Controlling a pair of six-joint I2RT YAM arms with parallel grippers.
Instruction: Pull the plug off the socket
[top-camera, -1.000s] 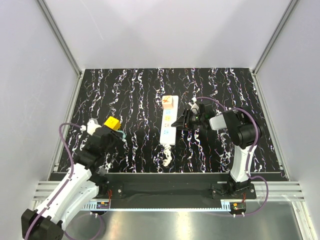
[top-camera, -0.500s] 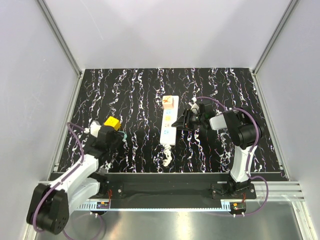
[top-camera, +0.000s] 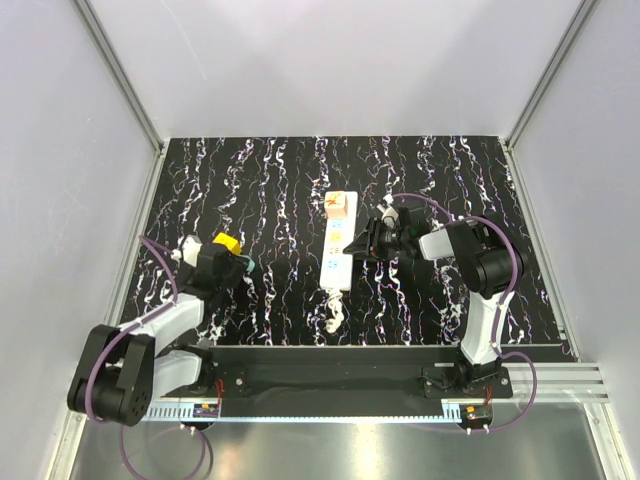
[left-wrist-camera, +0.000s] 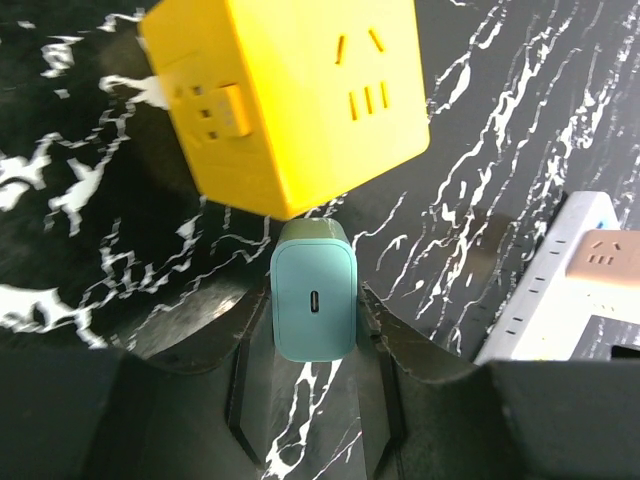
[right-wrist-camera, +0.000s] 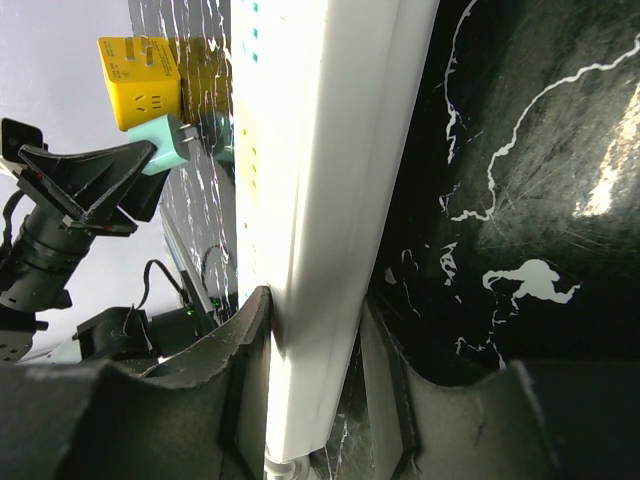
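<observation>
Right pincer (right-wrist-camera: 315, 335) clamps power strip (right-wrist-camera: 330, 150), bracing for pull; left pincer (left-wrist-camera: 314, 330) grips teal plug (left-wrist-camera: 313, 300) touching yellow cube adapter (left-wrist-camera: 290, 100)

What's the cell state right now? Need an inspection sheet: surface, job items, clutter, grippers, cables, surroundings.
Surface: black marbled tabletop; no spills seen.
Job's things: white power strip lies lengthwise mid-table with a peach cube adapter on its far end. The teal plug is right beside a yellow cube socket; cannot tell if they touch.
Clutter: nothing seen.
Grippers: left gripper shut on the teal plug. Right gripper clamps the strip's top and underside.
Cables: short knotted cord at the strip's near end; purple arm cables.
Surroundings: pale enclosure walls.
</observation>
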